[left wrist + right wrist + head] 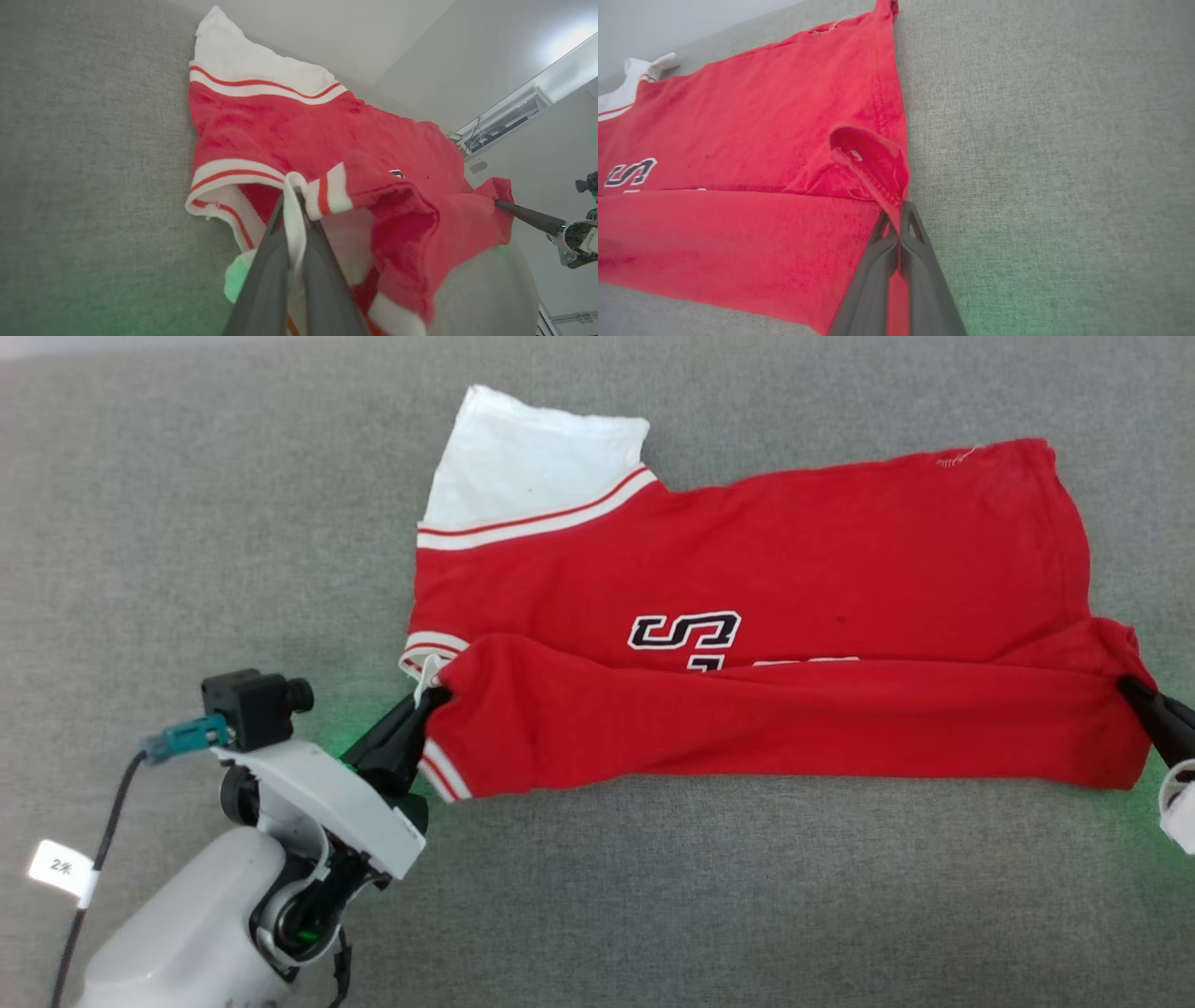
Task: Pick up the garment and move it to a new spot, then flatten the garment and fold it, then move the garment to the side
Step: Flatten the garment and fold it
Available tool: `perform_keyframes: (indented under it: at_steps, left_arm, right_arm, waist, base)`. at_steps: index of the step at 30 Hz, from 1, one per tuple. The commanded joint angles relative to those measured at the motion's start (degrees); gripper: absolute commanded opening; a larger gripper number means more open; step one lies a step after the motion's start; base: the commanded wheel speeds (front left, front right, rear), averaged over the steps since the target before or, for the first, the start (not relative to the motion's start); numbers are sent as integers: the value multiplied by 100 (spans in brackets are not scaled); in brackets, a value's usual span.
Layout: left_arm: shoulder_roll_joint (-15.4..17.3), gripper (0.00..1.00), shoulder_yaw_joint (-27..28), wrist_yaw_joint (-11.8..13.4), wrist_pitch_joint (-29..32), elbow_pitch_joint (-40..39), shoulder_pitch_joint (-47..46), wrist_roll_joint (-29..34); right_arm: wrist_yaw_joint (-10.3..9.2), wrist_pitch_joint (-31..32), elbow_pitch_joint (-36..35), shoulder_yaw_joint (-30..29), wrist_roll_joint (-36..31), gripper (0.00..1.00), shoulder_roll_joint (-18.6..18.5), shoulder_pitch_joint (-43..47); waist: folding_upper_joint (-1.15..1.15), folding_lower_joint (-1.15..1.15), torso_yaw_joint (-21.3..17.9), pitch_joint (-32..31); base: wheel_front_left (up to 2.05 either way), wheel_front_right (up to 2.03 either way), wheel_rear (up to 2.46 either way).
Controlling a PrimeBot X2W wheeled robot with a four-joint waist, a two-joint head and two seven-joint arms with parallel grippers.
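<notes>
The red garment (747,616) lies sideways on the grey surface, its near long side lifted and folded partway over the black lettering (684,630). White striped trim and a white panel (523,462) sit at its left end. My left gripper (431,695) is shut on the trimmed left corner; in the left wrist view the garment (299,135) has white trim pinched between the fingers (268,261) of the left gripper (295,196). My right gripper (1125,686) is shut on the right hem corner; in the right wrist view the right gripper (896,212) clamps the garment (752,126) by its hem.
A grey fabric surface (187,523) stretches around the garment on all sides, with wide room to the left and in front. My left arm's pale forearm (187,924) and its cable with a white tag (61,870) occupy the lower left.
</notes>
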Motion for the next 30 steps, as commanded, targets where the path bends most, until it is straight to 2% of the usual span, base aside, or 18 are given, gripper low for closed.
perform_keyframes:
  at_steps: [1,6,7,8,9,10,11,12,16,23,26,30]
  left_arm:
    - [-18,0,-42,-11,-59,109,-113,16]
    - [-92,0,-293,-11,-140,616,-319,-16]
    - [-83,3,-364,-11,-144,735,-372,31]
    - [-80,33,-429,-10,-150,831,-414,74]
    - [-78,84,-487,-10,-165,919,-444,100]
    - [-64,100,-532,-9,-189,996,-483,115]
    - [-49,100,-567,-2,-209,1047,-524,128]
    - [-40,100,-584,-2,-246,1064,-560,118]
    - [106,100,-598,-3,-344,1090,-707,178]
    - [697,100,-561,74,-272,999,-947,436]
    - [909,100,-626,269,220,730,-997,377]
    - [1188,100,-834,607,1491,46,-941,19]
  right_arm:
    - [-11,-82,62,47,-52,0,28,-119]
    - [-11,-341,368,311,-88,0,89,-393]
    - [-11,-392,431,372,-98,0,107,-450]
    - [-10,-438,492,416,-100,0,117,-489]
    - [-11,-479,552,474,-104,15,110,-526]
    - [-10,-535,603,528,-107,33,106,-550]
    - [-10,-591,661,564,-118,55,106,-564]
    - [-11,-657,710,600,-125,100,98,-571]
    - [-11,-879,845,614,-128,100,55,-541]
    - [-10,-1259,925,477,-54,100,0,-312]
    - [-10,-1345,872,398,-42,100,9,-198]
    - [-10,-1336,787,349,-66,100,62,-74]
  waist:
    - [0,0,-21,125]
    - [0,0,-39,207]
    - [0,0,-41,209]
    - [0,0,-42,204]
    - [0,0,-40,194]
    - [0,0,-36,173]
    - [0,0,-31,145]
    - [0,0,-27,114]
    - [0,0,-11,-28]
    - [0,0,26,-498]
    - [0,0,34,-686]
    - [0,0,27,-861]
  base:
    - [0,0,0]
    - [0,0,0]
    - [0,0,0]
    - [0,0,0]
    - [0,0,0]
    - [0,0,0]
    - [0,0,0]
    - [0,0,0]
    - [0,0,0]
    - [0,0,0]
    - [0,0,0]
    - [0,0,0]
